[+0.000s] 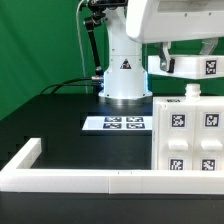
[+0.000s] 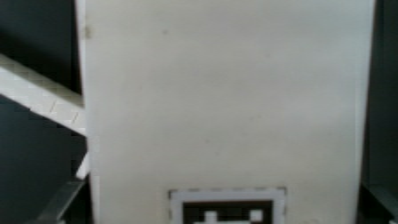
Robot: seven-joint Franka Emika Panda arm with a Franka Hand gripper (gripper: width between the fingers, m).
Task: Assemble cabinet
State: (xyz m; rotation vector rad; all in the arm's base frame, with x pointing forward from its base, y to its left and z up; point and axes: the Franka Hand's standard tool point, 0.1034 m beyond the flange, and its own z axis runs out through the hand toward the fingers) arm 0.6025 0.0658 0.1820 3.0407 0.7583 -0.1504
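1. Green curtain (image 1: 40,40) hangs behind your black worktop (image 1: 50,115). White rails (image 1: 70,178) edge the worktop along the front and on the exterior view's left.
2. Your arm's round base (image 1: 124,80) stands at the back, just behind the marker board (image 1: 115,124), which lies flat.
3. From the base the arm (image 1: 180,22) climbs out of the top of the picture. It comes back as a big white link reaching across to the exterior view's right, above the cabinet.
4. Your hand (image 1: 168,50) sits tucked under that link and points down. You can see its fingers in the exterior view, held open by the thing it grips, though you cannot tell how far.
5. A white piece (image 1: 190,68) carrying a square tag hangs just below the link, clear of the cabinet top. The hand grips it.
6. The cabinet (image 1: 188,135) stands upright on the worktop at the exterior view's right, against the front rail. Four tagged blocks show on its face.
7. In the wrist view a plain white panel (image 2: 214,100) fills most of the picture. One tag (image 2: 228,208) sits at its edge, and a rail runs slantwise beside it.
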